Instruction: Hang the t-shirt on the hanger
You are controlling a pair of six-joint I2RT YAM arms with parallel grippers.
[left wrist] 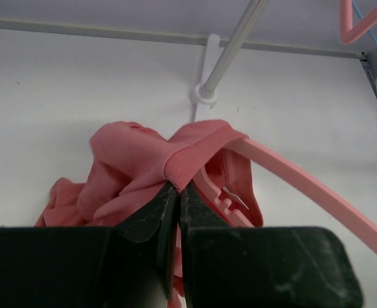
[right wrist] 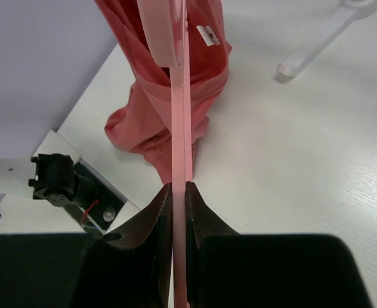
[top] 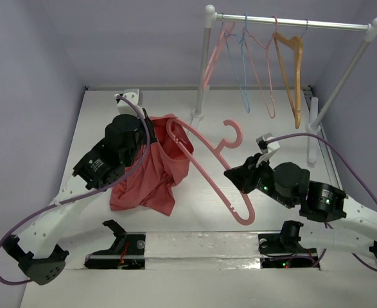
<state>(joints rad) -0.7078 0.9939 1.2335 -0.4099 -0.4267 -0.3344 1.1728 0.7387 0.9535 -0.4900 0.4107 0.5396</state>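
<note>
Entry for you, layout only. The t-shirt (top: 146, 176) hangs left of centre above the table (top: 98, 109), with the far-left end of the hanger (top: 218, 149) inside its neck opening. The hanger runs diagonally from far left to near right across the middle, hook toward the rack (top: 291, 23). The left gripper (left wrist: 177, 187) sits at the shirt's far edge, on cloth beside the hanger arm. The right gripper (right wrist: 178, 186) meets the hanger's near arm from the right. The rack stands far right, with four spare hangers (top: 297, 77) on its bar.

plain salmon-red t-shirt (top: 146, 176), pink hanger (right wrist: 180, 141)
</note>
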